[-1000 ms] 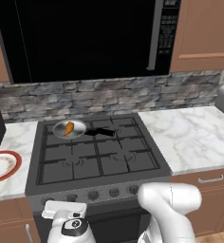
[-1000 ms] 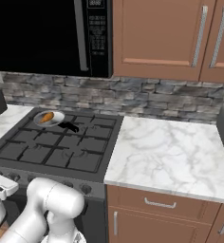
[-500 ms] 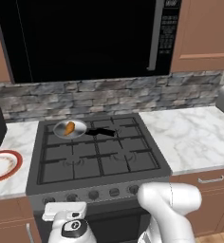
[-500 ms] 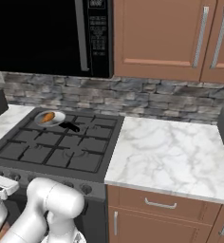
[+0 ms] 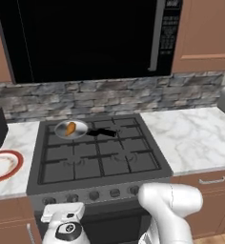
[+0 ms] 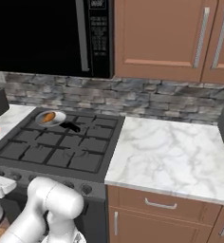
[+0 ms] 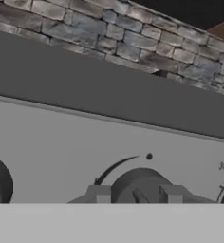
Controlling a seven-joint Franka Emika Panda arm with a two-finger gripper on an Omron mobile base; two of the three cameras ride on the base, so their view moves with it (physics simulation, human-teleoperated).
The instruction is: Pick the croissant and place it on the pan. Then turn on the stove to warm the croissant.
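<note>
Gripper (image 7: 135, 194) closed on a stove knob (image 7: 141, 186), a stiff, smooth dial best pinched across its rim; croissant (image 5: 71, 127) in pan (image 5: 71, 129), rear-left burner.

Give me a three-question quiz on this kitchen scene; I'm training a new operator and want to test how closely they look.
1. True or false: the croissant lies in the pan.
2. On which part of the stove does the pan sit? A) back left burner B) front right burner C) centre burner
3. What stands between the tips of the gripper in the hand view?

Key:
1. True.
2. A, with the pan's black handle pointing right in the left base view.
3. A round dark knob on the stove's front panel; the jaws are closed on either side of it.
</note>
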